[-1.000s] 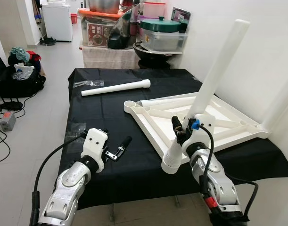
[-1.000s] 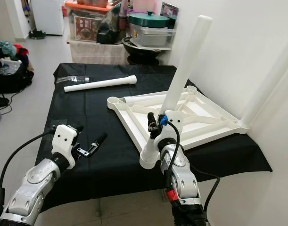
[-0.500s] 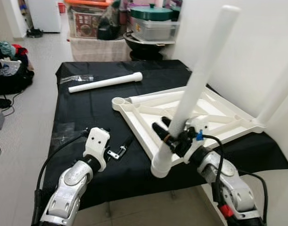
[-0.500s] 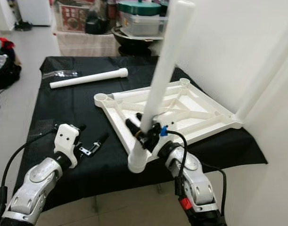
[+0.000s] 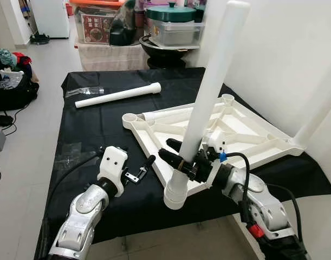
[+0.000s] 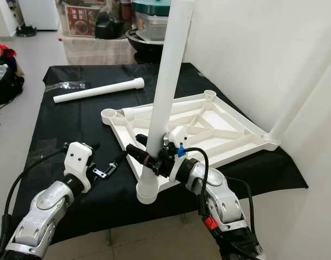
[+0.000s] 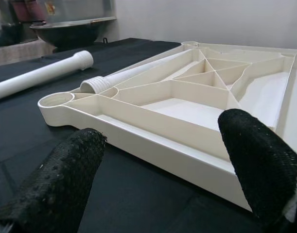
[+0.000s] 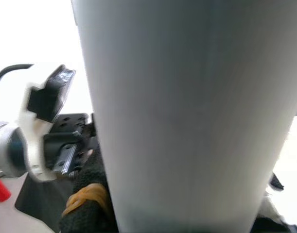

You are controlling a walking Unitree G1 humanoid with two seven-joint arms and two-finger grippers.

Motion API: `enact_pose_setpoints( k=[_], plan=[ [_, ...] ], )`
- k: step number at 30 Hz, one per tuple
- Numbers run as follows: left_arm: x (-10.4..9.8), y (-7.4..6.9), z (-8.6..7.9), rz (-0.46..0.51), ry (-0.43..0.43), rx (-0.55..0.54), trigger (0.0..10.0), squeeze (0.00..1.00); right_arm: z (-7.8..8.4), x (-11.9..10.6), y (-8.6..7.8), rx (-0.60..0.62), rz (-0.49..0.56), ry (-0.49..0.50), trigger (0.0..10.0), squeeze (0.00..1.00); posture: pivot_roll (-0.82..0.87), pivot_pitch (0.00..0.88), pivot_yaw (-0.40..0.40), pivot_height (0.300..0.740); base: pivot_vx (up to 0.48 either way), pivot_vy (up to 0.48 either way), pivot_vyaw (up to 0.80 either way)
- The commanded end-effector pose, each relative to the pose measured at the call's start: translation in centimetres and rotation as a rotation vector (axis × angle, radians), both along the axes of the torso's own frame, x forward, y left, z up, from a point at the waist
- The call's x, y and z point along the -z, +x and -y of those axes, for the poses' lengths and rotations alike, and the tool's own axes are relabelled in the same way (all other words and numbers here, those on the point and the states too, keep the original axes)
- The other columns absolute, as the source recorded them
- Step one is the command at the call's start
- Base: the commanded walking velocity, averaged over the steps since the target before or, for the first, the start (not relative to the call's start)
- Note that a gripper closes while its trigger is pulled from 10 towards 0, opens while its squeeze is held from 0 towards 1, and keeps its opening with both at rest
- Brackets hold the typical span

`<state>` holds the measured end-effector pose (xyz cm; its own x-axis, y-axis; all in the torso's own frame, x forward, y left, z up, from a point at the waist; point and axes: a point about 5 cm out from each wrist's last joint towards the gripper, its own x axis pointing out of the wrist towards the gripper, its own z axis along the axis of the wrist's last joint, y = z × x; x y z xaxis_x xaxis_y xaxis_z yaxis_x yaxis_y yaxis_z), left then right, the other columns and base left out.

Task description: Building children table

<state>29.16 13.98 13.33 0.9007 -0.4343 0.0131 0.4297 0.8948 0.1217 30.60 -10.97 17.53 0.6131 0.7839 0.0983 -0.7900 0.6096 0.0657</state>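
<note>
An upside-down white table top (image 5: 246,135) lies on the black-clothed table (image 5: 100,124). My right gripper (image 5: 179,155) is shut on a white table leg (image 5: 208,92), held nearly upright just off the top's near corner, collar end down. One leg (image 5: 319,108) stands at the far right corner. Another leg (image 5: 119,96) lies loose on the cloth, and a third (image 5: 165,115) lies inside the frame. My left gripper (image 5: 139,169) hangs open just above the cloth, left of the near corner. In the left wrist view its fingers (image 7: 61,179) are spread toward the frame rim (image 7: 138,138).
A white wall (image 5: 284,49) stands close on the right. Boxes, a green-lidded pot (image 5: 170,13) and a wok crowd the far end. A small plastic bag (image 5: 86,91) lies on the cloth. Bags (image 5: 8,81) and cables sit on the floor at left.
My right wrist has turned so its fingers point left, and the held leg's lower end has swung leftward and stands steeper. The camera has shifted. The left gripper has stayed put.
</note>
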Motion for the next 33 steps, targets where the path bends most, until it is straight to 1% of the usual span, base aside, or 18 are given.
enact_pose_setpoints(
  k=[1,2,3,5,6,7,11,14,15,16,17,19,20,21,23,24,25,33],
  plan=[
    [0.1,-0.2,-0.1,-0.003,0.014,0.001,10.0,0.0,0.6,2.9,0.9,0.163,-0.13,-0.034,10.0,0.0,0.04,0.0,-0.111,0.74,0.0,0.0,0.0],
    [0.1,-0.2,-0.1,-0.004,0.015,-0.003,10.0,0.0,2.2,3.5,2.0,0.426,-0.177,-0.016,10.0,0.0,0.03,0.0,-0.107,0.74,0.0,0.0,0.0],
    [0.1,-0.2,-0.1,-0.004,0.015,-0.003,10.0,0.0,2.2,3.5,2.0,0.426,-0.177,-0.016,10.0,0.0,0.03,0.0,-0.107,0.74,0.0,0.0,0.0],
    [0.2,-0.1,0.2,-0.005,0.01,0.005,10.0,0.0,6.4,5.0,2.1,0.938,-0.299,0.02,10.0,0.0,0.02,0.0,-0.095,0.74,0.0,0.0,0.0],
    [0.2,-0.1,0.4,-0.006,0.009,0.01,10.0,0.0,7.5,5.4,1.7,1.059,-0.323,0.018,10.0,0.0,0.02,0.0,-0.094,0.74,0.0,0.0,0.0],
    [0.2,-0.1,0.5,-0.005,0.008,0.014,10.0,0.0,7.8,5.6,1.2,1.119,-0.343,0.012,10.0,0.0,0.01,0.0,-0.091,0.74,0.0,0.0,0.0],
    [0.2,-0.1,0.6,-0.004,0.009,0.018,10.0,0.0,7.7,5.6,0.6,1.171,-0.352,-0.003,10.0,0.0,0.01,0.0,-0.088,0.74,0.0,0.0,0.0],
    [0.2,0.0,0.4,-0.005,0.013,0.018,10.0,0.0,7.0,5.1,0.1,1.21,-0.305,-0.05,10.0,0.0,0.01,0.0,-0.086,0.74,0.0,0.0,0.0],
    [0.1,0.1,0.3,-0.004,0.013,0.016,10.0,0.0,6.1,4.6,0.4,1.075,-0.267,-0.015,10.0,0.0,0.01,0.0,-0.085,0.74,0.0,0.0,0.0],
    [0.1,0.1,0.3,-0.004,0.013,0.016,10.0,0.0,6.1,4.6,0.4,1.075,-0.267,-0.015,10.0,0.0,0.01,0.0,-0.085,0.74,0.0,0.0,0.0],
    [0.0,0.1,0.3,-0.003,0.014,0.015,10.0,0.0,5.2,4.1,0.6,0.946,-0.23,0.035,10.0,0.0,0.01,0.0,-0.083,0.74,0.0,0.0,0.0],
    [0.0,0.1,0.3,-0.003,0.014,0.015,10.0,0.0,5.2,4.1,0.6,0.946,-0.23,0.035,10.0,0.0,0.01,0.0,-0.083,0.74,0.0,0.0,0.0],
    [0.1,0.2,0.3,-0.003,0.013,0.016,10.0,0.0,3.6,3.2,0.7,0.708,-0.197,0.08,10.0,0.0,0.01,0.0,-0.081,0.74,0.0,0.0,0.0],
    [0.1,0.2,0.3,-0.003,0.013,0.016,10.0,0.0,3.6,3.2,0.7,0.708,-0.197,0.08,10.0,0.0,0.01,0.0,-0.081,0.74,0.0,0.0,0.0],
    [0.0,0.2,0.5,-0.003,0.012,0.021,10.0,0.0,0.7,0.3,-1.1,0.153,-0.087,0.093,10.0,0.0,0.01,0.0,-0.081,0.74,0.0,0.0,0.0],
    [0.0,0.2,0.6,-0.002,0.011,0.023,10.0,0.0,-0.2,-0.5,-2.5,-0.045,-0.058,0.073,10.0,0.0,0.01,0.0,-0.081,0.74,0.0,0.0,0.0],
    [0.0,0.2,0.6,-0.001,0.012,0.024,10.0,0.0,-0.5,-0.9,-3.5,-0.164,-0.044,0.059,10.0,0.0,0.02,0.0,-0.085,0.74,0.0,0.0,0.0],
    [-0.1,0.3,0.5,0.003,0.015,0.019,10.0,0.0,-1.3,-1.1,-3.9,-0.296,-0.053,0.058,10.0,0.0,0.03,0.0,-0.096,0.74,0.0,0.0,0.0]
  ],
)
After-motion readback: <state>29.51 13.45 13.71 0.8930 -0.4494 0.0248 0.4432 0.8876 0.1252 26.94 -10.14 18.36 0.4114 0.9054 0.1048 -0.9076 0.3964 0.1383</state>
